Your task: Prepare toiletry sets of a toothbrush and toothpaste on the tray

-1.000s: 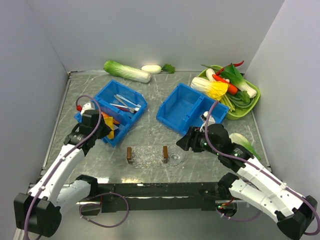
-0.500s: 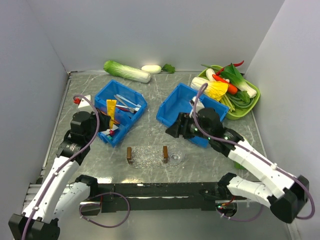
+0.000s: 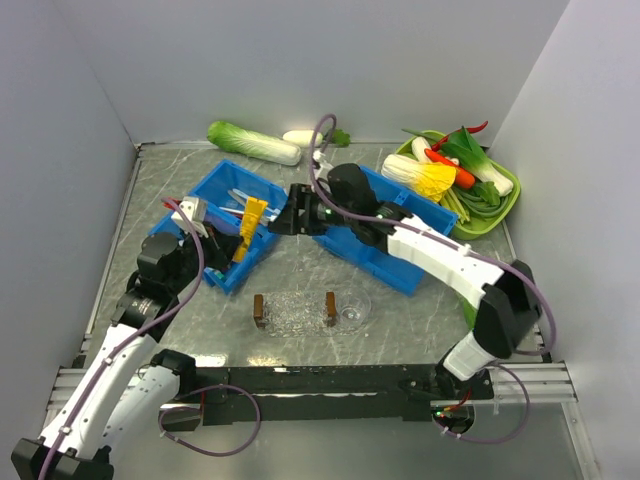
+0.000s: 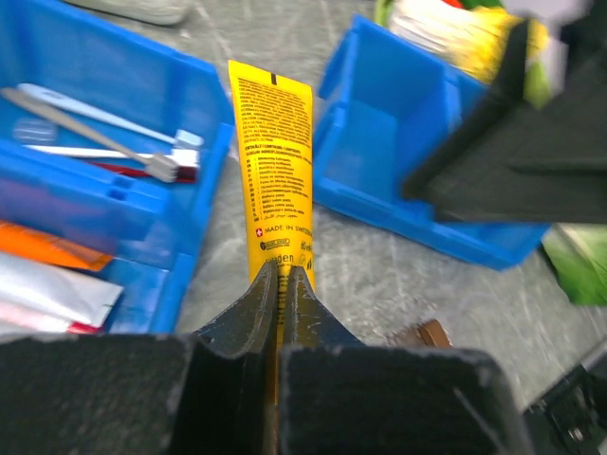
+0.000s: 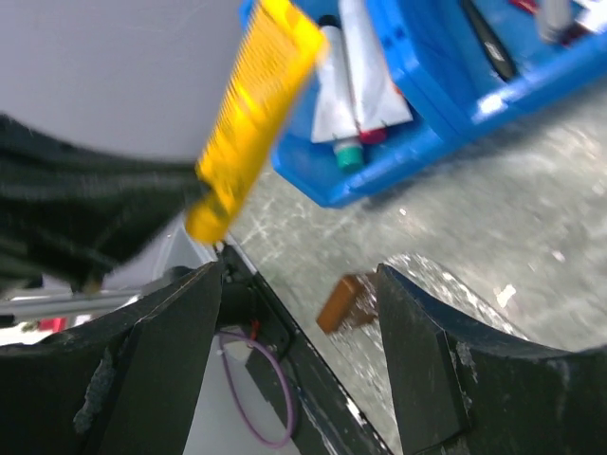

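Though pressed flat together, left gripper (image 4: 282, 277) not empty: narrower end of a yellow toothpaste tube (image 4: 277, 161) pinched between the black fingers, wide crimped end pointing straight ahead of the fingertips, clear of the table. Right gripper (image 5: 299, 284) spread wide, nothing between the jaws; close across from the tube's far end, not touching.

Ahead and left of the left fingertips: blue bin (image 4: 114, 52), toothbrush (image 4: 95, 131) lying among others in its far compartment, white tubes (image 5: 365, 71) in the nearer one. Ahead and right: second blue bin (image 4: 398, 133), hard plastic, partly hidden by the right arm.

Beneath the right gripper, lower right of the left: tray (image 3: 300, 314), clear, oval, bumpy and glassy, two brown blocks (image 3: 259, 309) standing on it. Tabletop (image 3: 330, 170) grey, marbled.
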### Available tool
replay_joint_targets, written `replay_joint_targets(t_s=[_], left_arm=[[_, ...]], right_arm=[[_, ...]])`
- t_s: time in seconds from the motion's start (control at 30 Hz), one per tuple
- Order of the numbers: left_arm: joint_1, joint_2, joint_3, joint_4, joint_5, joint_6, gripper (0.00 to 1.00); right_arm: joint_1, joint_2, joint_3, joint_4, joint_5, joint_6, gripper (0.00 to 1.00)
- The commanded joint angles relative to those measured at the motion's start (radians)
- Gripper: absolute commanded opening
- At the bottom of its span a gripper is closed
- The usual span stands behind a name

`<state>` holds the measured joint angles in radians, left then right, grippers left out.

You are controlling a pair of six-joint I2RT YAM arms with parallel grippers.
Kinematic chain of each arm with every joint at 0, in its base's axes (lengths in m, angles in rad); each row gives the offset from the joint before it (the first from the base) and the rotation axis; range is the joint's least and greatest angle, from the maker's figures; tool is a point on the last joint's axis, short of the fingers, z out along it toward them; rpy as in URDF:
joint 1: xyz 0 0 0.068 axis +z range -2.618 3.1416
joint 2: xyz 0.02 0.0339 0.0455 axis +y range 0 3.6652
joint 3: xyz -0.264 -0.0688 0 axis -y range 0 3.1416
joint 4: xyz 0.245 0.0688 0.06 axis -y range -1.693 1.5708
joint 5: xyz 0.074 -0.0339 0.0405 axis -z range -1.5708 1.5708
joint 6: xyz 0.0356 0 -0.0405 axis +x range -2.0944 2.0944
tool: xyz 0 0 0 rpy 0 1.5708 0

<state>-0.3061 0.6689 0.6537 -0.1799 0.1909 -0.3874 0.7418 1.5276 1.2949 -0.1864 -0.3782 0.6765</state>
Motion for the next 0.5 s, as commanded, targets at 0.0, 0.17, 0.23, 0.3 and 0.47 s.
replay_joint_targets(t_s=[0.0,0.17,0.23,0.3,0.47], left_arm=[[-0.019,-0.019,0.001,0.086,0.088,0.019,0.01],[-0.025,-0.028,0.0,0.091,0.104,0.016,0.01],[-0.025,-0.034,-0.002,0.088,0.101,0.015,0.01],[-0.025,-0.038,-0.003,0.091,0.107,0.012,0.01],[-0.028,-0.038,-0.005,0.103,0.143,0.005,0.01]], right_arm=[[-0.013,0.095,0.121,0.094,-0.114,0.029,0.73],[-0.025,0.143,0.158,0.134,-0.153,0.06,0.72],[-0.025,0.152,0.173,0.116,-0.145,0.054,0.72],[-0.035,0.16,0.169,0.119,-0.145,0.06,0.72],[-0.053,0.174,0.156,0.168,-0.168,0.09,0.72]])
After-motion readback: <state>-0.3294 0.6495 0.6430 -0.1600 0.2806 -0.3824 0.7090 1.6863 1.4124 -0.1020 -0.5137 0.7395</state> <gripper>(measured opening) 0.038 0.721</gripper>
